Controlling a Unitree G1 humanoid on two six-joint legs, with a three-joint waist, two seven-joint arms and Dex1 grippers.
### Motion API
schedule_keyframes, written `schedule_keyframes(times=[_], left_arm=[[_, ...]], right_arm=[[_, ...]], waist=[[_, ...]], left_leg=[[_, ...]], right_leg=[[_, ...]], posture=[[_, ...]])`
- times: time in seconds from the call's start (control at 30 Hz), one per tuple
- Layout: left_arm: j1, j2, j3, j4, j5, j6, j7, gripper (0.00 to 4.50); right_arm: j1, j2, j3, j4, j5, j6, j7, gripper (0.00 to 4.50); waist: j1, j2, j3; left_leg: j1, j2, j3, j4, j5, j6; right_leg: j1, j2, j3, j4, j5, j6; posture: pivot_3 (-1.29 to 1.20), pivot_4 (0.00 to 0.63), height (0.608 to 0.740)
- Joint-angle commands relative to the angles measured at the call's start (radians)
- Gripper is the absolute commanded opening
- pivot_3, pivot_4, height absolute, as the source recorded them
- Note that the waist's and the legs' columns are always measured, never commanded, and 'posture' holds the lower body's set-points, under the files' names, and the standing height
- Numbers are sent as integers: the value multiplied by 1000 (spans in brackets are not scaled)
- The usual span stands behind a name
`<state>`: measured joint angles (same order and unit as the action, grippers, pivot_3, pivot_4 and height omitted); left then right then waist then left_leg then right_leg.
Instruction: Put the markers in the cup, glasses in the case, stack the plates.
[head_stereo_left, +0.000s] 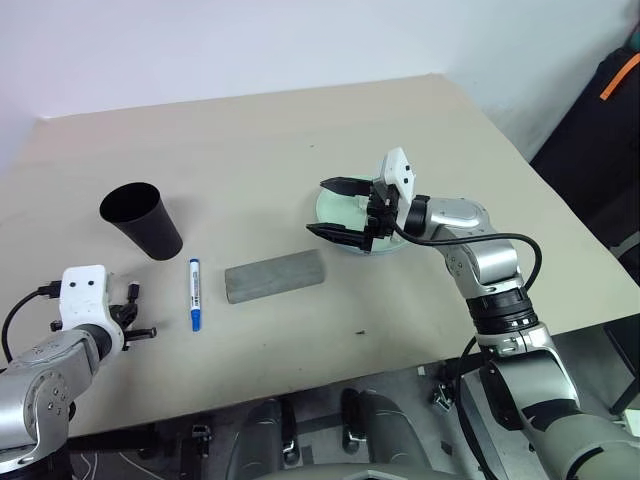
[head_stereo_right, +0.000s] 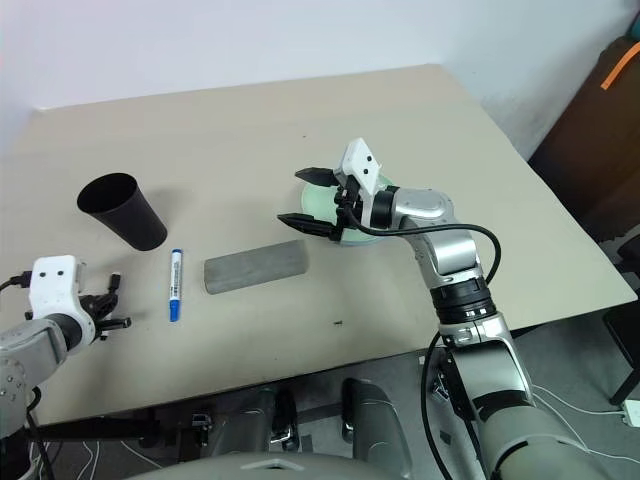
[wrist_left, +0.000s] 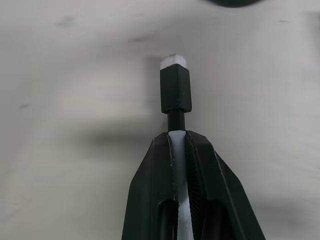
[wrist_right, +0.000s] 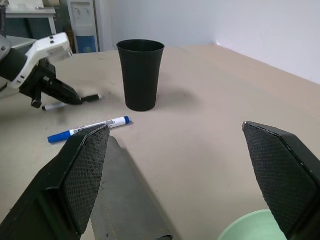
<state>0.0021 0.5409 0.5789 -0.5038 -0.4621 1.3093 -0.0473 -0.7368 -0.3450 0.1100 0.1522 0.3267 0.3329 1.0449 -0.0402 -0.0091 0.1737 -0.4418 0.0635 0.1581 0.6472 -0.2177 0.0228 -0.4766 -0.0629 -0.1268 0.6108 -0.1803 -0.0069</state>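
The left gripper (wrist_left: 179, 150) is pinching the black-capped marker (wrist_left: 175, 95) between its two fingers, down near the table's (head_stereo_left: 300, 130) front left corner. The pen's long line runs straight out along the fingers, with the black cap sticking out past the tips. The black cup (head_stereo_left: 143, 220) stands up on the table a little farther back from that gripper and a bit toward the middle, with its wide mouth facing up. I think the pen must be lifted and tipped so one end points down into that mouth. The left arm is much nearer the cup than the right arm. The right gripper (head_stereo_left: 340, 208) has its fingers spread wide and holds nothing; it hangs just beside the stacked plates (head_stereo_left: 330, 208). The blue-capped marker (head_stereo_left: 195, 293) lies flat between the cup and the grey case (head_stereo_left: 275, 276), and it looks like it points front to back.
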Motion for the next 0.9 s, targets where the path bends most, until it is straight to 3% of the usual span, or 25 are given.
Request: schedule_keyframes(times=[0.03,0.2,0.3,0.6,0.73,0.9], left_arm=[[-55,12,60,8,57,-56,36,18],[-107,52,65,92,165,-246,69,18],[-130,86,72,194,237,-592,33,18],[-327,124,102,439,200,-1147,-104,18],[-436,104,32,532,147,-1307,-229,18],[-496,66,-48,593,83,-1369,-360,18]], right_arm=[[-9,-7,-9,-7,0,-24,-4,4500],[-14,-4,-24,-25,30,-15,8,4500],[-9,1,-31,-41,47,-15,5,4500],[11,7,-32,-82,63,-9,-23,4500],[5,8,-41,-93,71,3,-46,4500],[6,-9,-49,-116,86,23,-52,4500]], waist=[[2,0,0],[5,0,0],[3,0,0],[19,0,0],[31,-1,0],[29,-1,0]], left_leg=[[0,0,0,0,0,0],[-1,0,1,0,0,0],[-2,0,2,-1,0,0],[-4,0,5,-4,0,0],[-5,0,6,-4,0,0],[-4,0,7,-1,0,0]], right_leg=[[0,0,0,0,0,0],[0,-1,0,-1,0,0],[-2,-1,2,-2,1,-2],[-1,-1,3,-11,2,-4],[-2,-1,2,-11,3,-4],[1,0,2,-11,5,1]], posture=[[0,150,740],[0,150,740],[0,150,740],[0,150,740],[0,150,740],[0,150,740]])
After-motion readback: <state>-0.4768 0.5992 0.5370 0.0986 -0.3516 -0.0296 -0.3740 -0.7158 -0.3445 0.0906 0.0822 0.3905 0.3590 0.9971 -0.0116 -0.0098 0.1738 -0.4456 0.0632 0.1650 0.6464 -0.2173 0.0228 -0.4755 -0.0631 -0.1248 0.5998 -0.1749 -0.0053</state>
